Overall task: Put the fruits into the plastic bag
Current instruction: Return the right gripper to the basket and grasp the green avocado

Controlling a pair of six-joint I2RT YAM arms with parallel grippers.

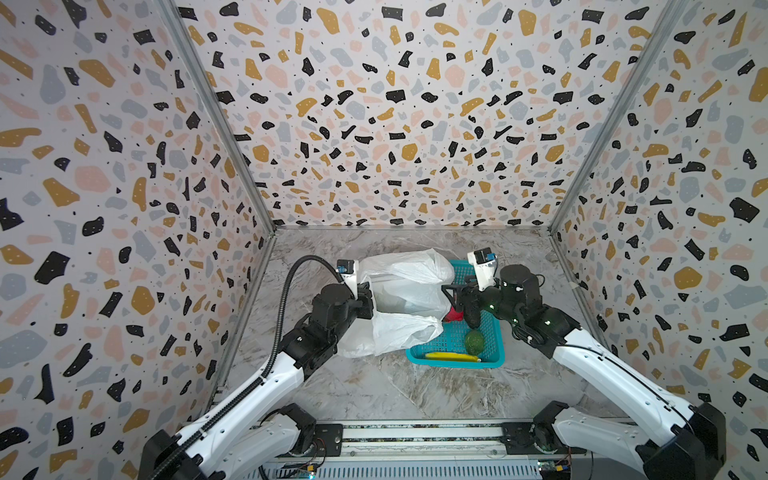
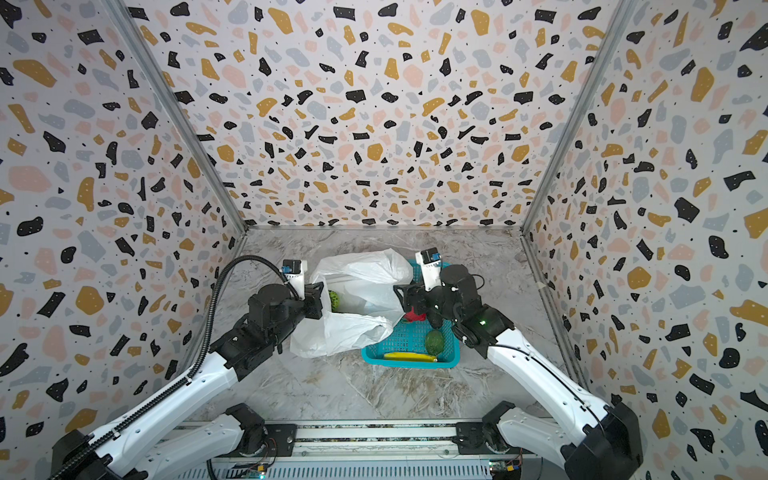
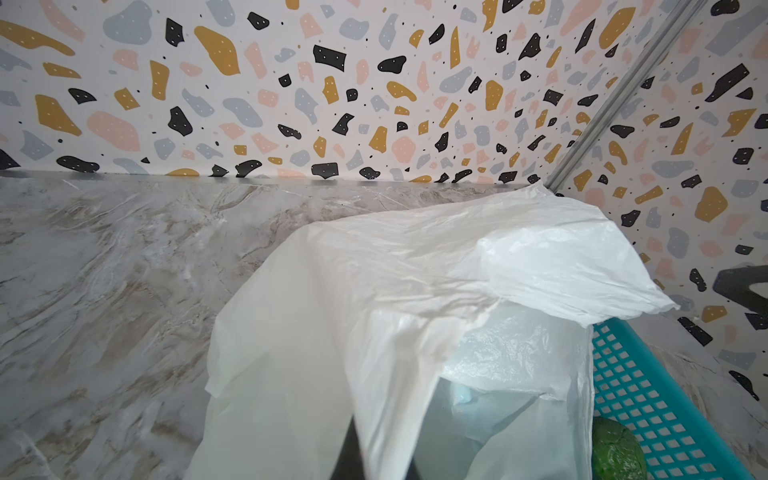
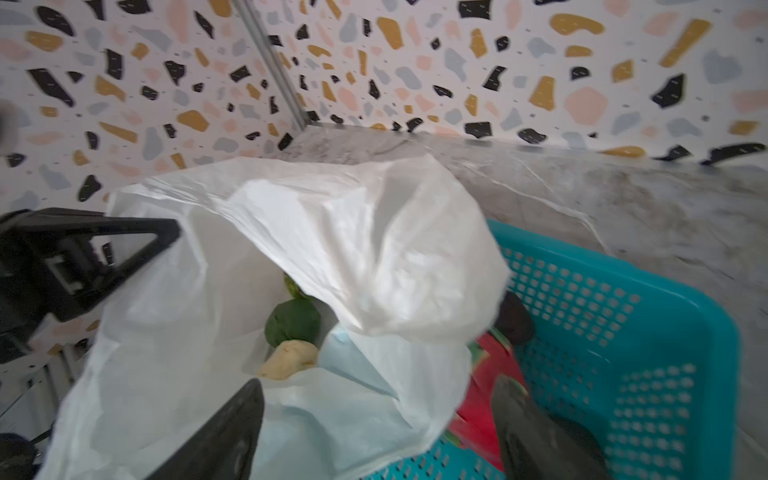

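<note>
Marble-patterned tabletop (image 1: 374, 395), walled on three sides by speckled panels.

Plastic bag (image 1: 405, 291): white, thin, crinkled, the largest loose item. It stands mid-table with its mouth held up, one side draped over the near-left edge of the basket. Seen in both top views.

Teal mesh basket (image 1: 494, 357): just right of the bag and touching it, partly covered by the bag's folds.

Left gripper (image 1: 365, 300): jaws closed on the bag's left rim, holding the mouth open. In the left wrist view the film wraps right over the fingers.

Right gripper (image 4: 378, 419): jaws spread wide and empty, poised above the bag's mouth where it meets the basket, the dragon fruit just beside one finger.

Fruits, as counted:
- Banana (image 1: 452, 356): yellow, lying flat along the basket's near wall.
- Dragon fruit (image 4: 488, 386): red with green scales, in the basket beside the bag's edge, half hidden.
- Dark green fruit (image 1: 474, 341): rounded, in the basket just beyond the banana.
- Dark fruit: elongated, in the basket between the dragon fruit and the dark green fruit.
- Inside the bag: a green rounded piece (image 4: 293, 322), a pale yellowish piece (image 4: 289, 359) touching it, and a hint of another green item behind; their kinds cannot be told for sure.

Status, by my reckoning: partly done. Some items are bagged; at least four fruits remain in the basket, the dragon fruit nearest the open jaws.
</note>
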